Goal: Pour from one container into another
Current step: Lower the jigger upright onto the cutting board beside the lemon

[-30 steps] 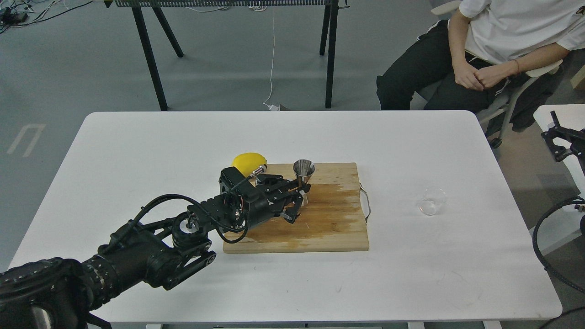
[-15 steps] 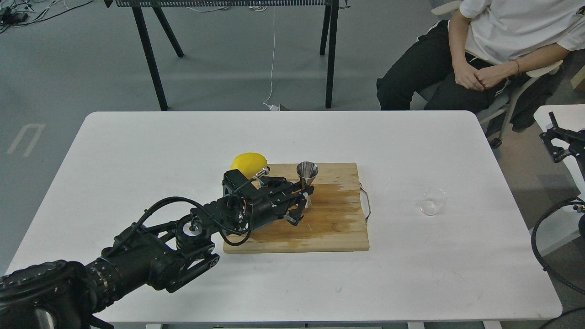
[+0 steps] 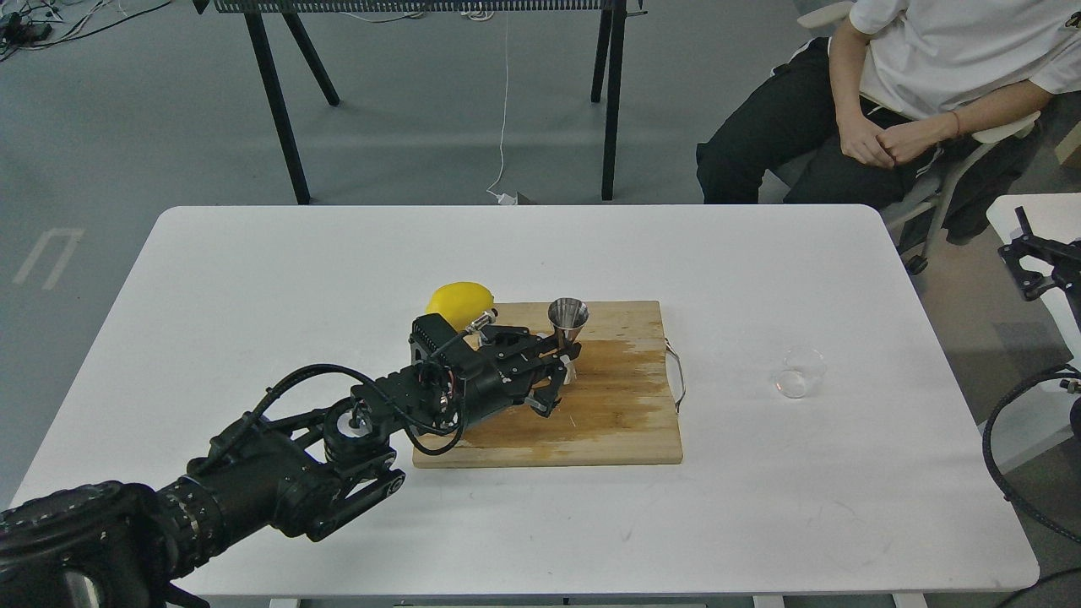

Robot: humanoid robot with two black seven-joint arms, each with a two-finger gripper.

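The steel jigger (image 3: 568, 319) is held just above the wooden cutting board (image 3: 608, 414), near its far edge. My left gripper (image 3: 557, 371) reaches in from the left, and its fingers are closed around the jigger's lower cone, which they largely hide. The clear glass cup (image 3: 799, 372) sits alone on the white table (image 3: 253, 279), well to the right of the board, with nothing touching it. My right gripper (image 3: 1032, 262) shows only as a dark shape at the right edge, off the table, and its fingers cannot be told apart.
A yellow lemon (image 3: 459, 300) lies at the board's far left corner, just behind my left wrist. The board has a metal handle (image 3: 676, 376) on its right side. A seated person (image 3: 895, 101) is beyond the table's far right corner.
Over the last second my left gripper and the jigger shifted slightly to the right together. Nothing has moved in the last half second.
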